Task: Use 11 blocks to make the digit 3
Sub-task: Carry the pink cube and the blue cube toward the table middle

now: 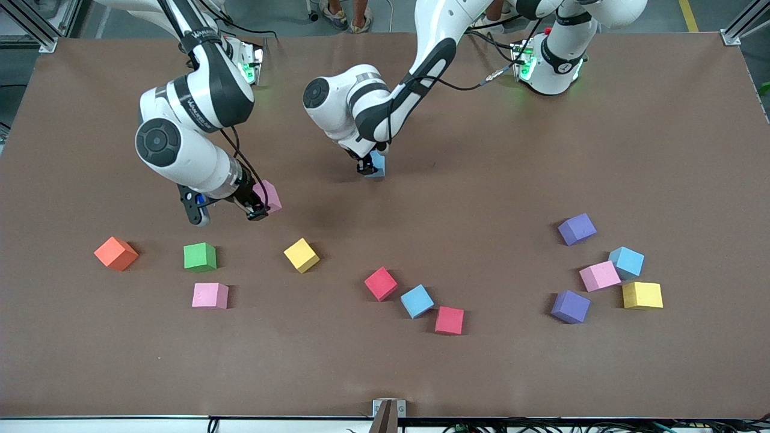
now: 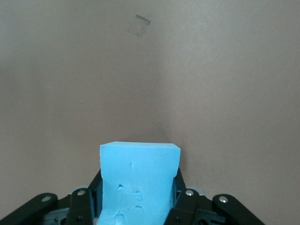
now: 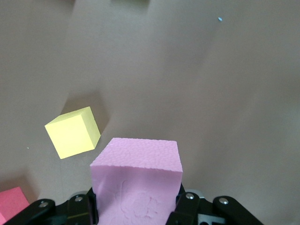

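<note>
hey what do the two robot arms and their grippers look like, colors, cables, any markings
Both arms are glossy white with rounded black joint sections and dark round caps. The right arm carries small white lettering on a black band. Loose black cables run along each arm. Green lights glow at both bases. The left gripper and right gripper are black, with silver screws on their finger links.
</note>
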